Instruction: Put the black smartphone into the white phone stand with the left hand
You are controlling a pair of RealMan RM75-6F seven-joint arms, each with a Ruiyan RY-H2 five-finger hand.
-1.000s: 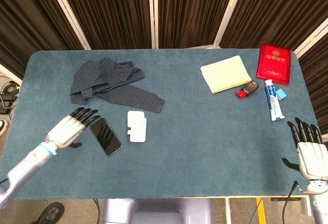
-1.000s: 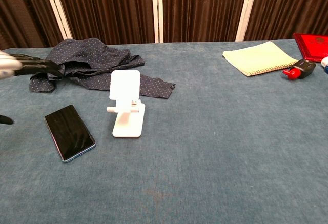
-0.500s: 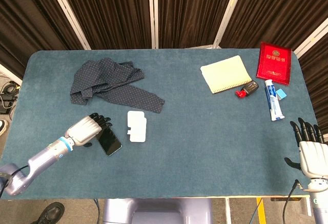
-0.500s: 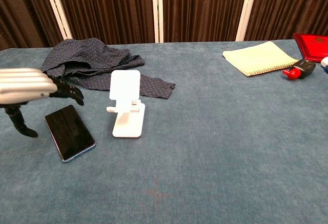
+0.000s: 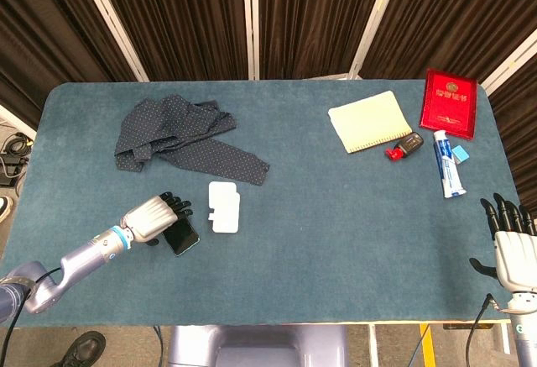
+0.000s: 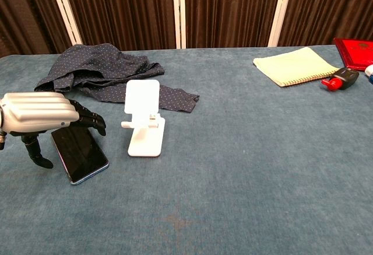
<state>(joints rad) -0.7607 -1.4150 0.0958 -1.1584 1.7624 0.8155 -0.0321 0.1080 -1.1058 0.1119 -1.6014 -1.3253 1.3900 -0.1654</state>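
The black smartphone [image 6: 82, 156] lies flat on the blue table, screen up, left of the white phone stand [image 6: 143, 119]. In the head view the phone [image 5: 182, 237] shows only its near end beside the stand [image 5: 224, 206]. My left hand [image 6: 42, 117] hovers over the phone's far half with fingers spread forward and thumb hanging down at the phone's left; it holds nothing. From above, the left hand [image 5: 156, 216] covers most of the phone. My right hand [image 5: 509, 245] stays open, fingers apart, at the table's near right corner.
A dark dotted cloth [image 6: 102, 69] lies crumpled behind the stand and hand. At the far right are a yellow notepad [image 5: 370, 121], a red booklet [image 5: 449, 102], a small red-and-black object [image 5: 404, 147] and a toothpaste tube [image 5: 447, 163].
My left hand has moved right and down from beside the phone to over it. The right hand has shifted slightly to the right. Phone and stand have not moved.
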